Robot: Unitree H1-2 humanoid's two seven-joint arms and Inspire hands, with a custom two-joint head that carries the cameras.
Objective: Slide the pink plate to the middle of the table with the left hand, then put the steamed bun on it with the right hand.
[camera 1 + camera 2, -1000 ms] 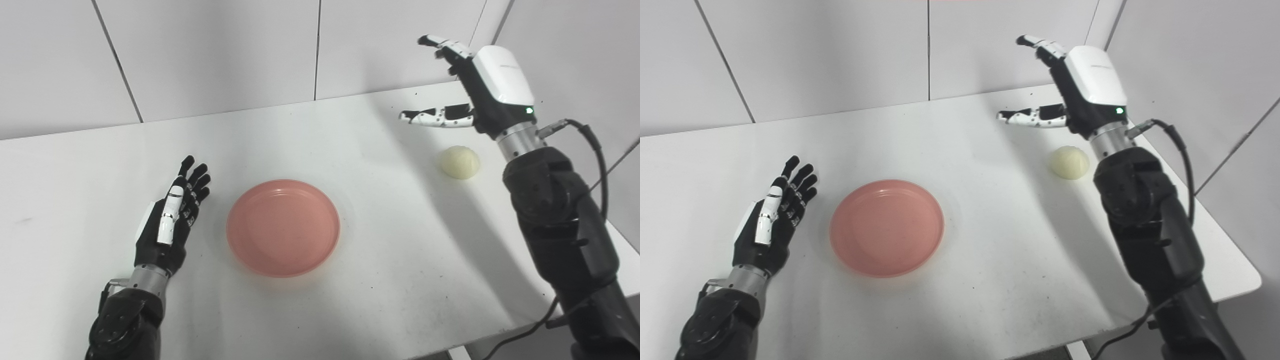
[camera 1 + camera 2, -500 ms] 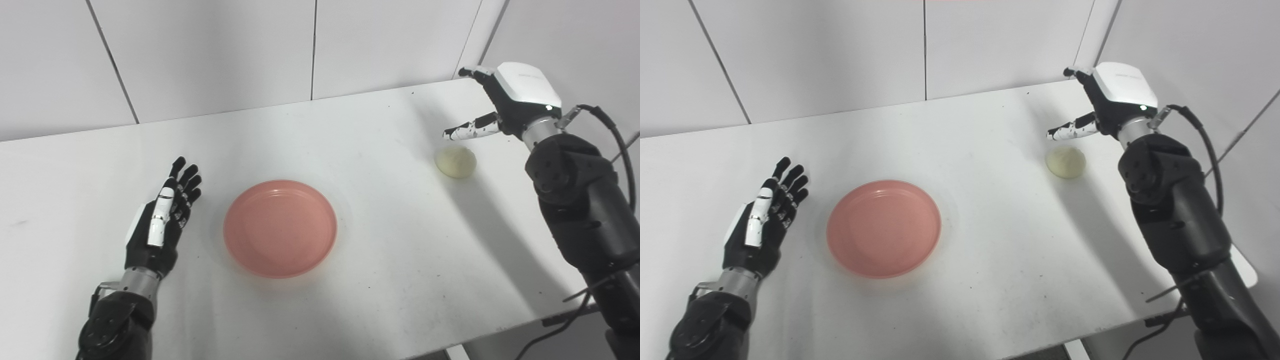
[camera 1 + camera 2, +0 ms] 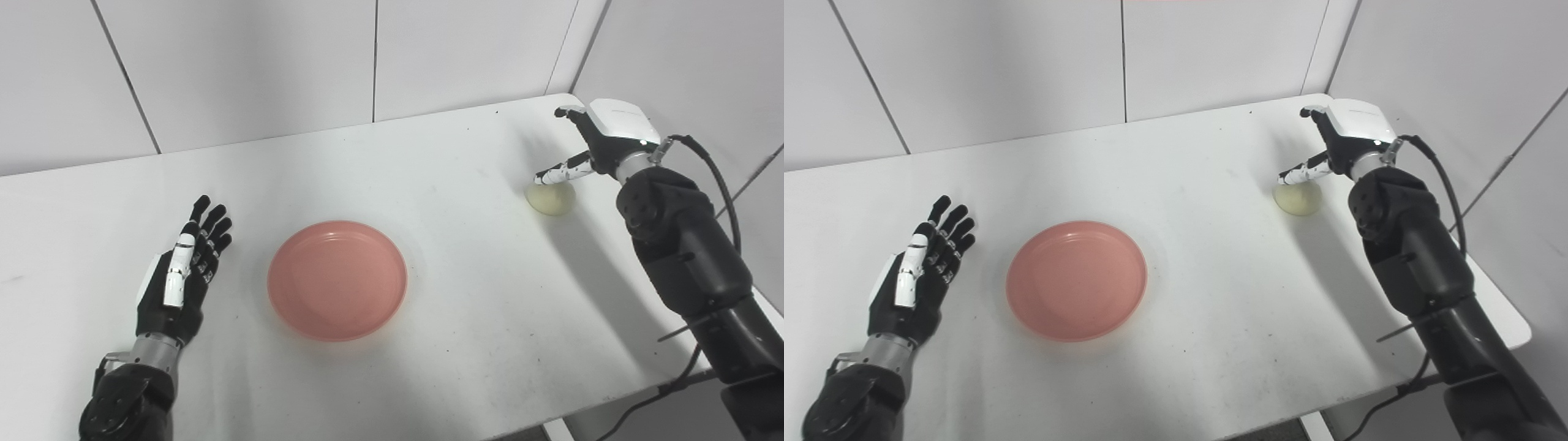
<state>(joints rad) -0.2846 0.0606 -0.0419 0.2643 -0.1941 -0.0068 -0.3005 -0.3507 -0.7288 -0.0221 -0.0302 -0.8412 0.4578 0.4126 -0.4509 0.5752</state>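
Resting nearest the camera at the lower left, the black left hand with its white thumb lies low over the flat white table, palm turned inward toward the middle. Its fingers are stretched out straight and slightly spread, holding nothing, and the dark forearm behind it comes in from the bottom edge. Just to the right of that hand, apart from it with a strip of bare table between, sits the round shallow pink plate. It lies flat near the centre of the table and nothing rests on it.

On the right side, the thick black right arm rises from the lower corner, with a black cable looping beside it. Farther back, near the far right corner of the table, lies the small pale yellowish round steamed bun, sitting directly on the table and well apart from the plate. The right hand, black with a white back cover, hangs just above and behind the bun. Its white-and-black thumb reaches out over the bun's top, very close to it, though whether it touches cannot be told. The other fingers are extended toward the far wall, spread away from the thumb, so the hand is wide apart and grips nothing. Behind the table stand plain white wall panels.
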